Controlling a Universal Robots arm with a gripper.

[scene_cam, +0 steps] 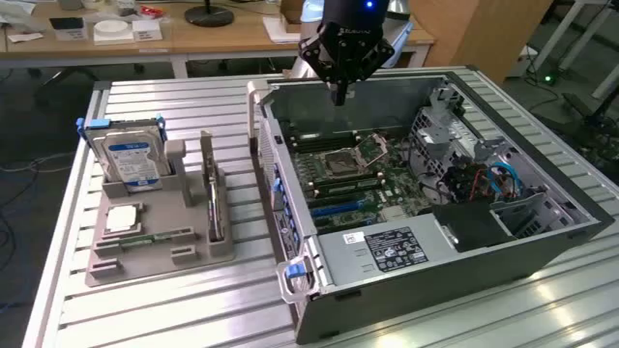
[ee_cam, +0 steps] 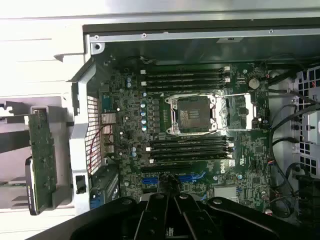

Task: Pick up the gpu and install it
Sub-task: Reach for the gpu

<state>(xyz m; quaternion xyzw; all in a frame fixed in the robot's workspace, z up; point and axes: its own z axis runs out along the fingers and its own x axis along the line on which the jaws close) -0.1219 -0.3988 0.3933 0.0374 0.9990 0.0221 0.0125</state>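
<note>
Green-boarded gpu [scene_cam: 214, 209] stands in its rack [scene_cam: 155, 252], well apart from the gripper [scene_cam: 338, 96], which hangs closed on nothing over the open case [scene_cam: 464, 283]; pickup and installation both remain.

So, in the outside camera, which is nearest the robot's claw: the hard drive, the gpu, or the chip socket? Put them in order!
1. Socket, inside the case, below the gripper.
2. gpu, upright in the grey holder, on the exterior view's left of the case.
3. Hard drive, farther left in that holder.
</note>
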